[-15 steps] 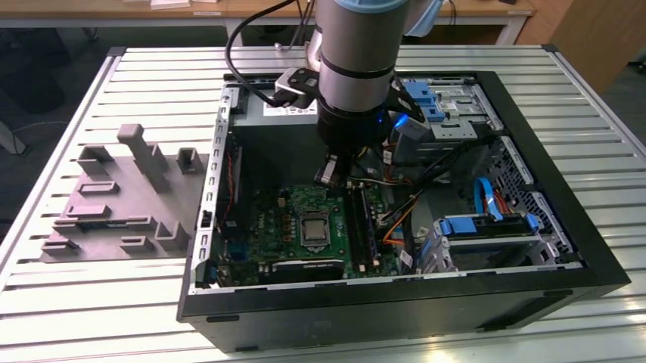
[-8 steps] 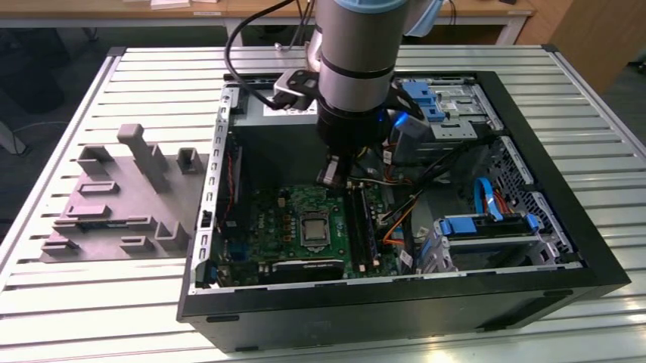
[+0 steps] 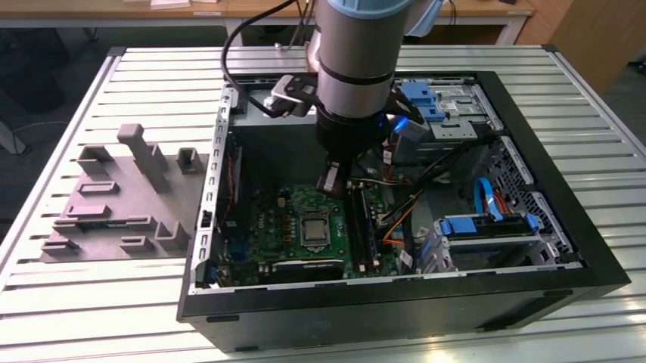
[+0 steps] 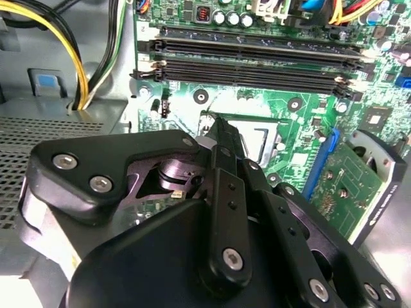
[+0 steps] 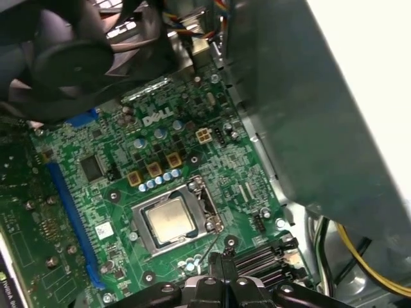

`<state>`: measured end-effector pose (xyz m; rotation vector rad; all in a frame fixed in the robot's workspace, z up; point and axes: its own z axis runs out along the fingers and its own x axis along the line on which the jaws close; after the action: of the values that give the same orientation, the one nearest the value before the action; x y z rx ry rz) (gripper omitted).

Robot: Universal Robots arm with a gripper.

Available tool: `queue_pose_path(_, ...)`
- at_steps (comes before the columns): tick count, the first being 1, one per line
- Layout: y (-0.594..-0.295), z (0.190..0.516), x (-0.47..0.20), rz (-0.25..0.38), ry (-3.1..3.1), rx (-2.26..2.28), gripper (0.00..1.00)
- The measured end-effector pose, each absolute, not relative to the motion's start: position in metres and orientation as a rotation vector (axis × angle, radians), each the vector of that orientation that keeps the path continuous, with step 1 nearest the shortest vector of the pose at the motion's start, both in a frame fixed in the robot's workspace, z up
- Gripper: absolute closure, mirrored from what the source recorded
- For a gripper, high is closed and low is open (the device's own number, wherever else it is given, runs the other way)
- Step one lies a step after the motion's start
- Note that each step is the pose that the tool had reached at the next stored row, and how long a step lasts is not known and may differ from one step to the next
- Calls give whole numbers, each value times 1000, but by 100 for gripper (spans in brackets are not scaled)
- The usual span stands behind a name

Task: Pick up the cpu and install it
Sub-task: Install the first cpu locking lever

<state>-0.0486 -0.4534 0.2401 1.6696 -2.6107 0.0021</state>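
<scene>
With cpu (image 5: pixel 170 220) seated in socket (image 5: pixel 168 221), gripper (image 5: pixel 221 266) above mobo (image 5: pixel 103 192), fingers pressed together.

Your case (image 3: pixel 565 257) sits on the worktop (image 3: pixel 60 302); the cpu (image 5: pixel 170 220) lies in the socket (image 5: pixel 144 239) (tool (image 3: pixel 331 184) above), holder (image 3: pixel 111 204) at the exterior view's left.

Silvery cpu (image 5: pixel 170 219) seated in socket frame (image 5: pixel 172 221) on green motherboard (image 5: pixel 128 192), gripper (image 5: pixel 218 273) just beside it

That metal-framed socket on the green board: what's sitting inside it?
A flat square silvery cpu lies in the metal-framed socket. Whatever is beneath the chip is covered.
</scene>
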Motion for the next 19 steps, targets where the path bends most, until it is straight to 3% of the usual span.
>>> queue_pose_path(19,-464,236,-51,6,-2499,1833,89)
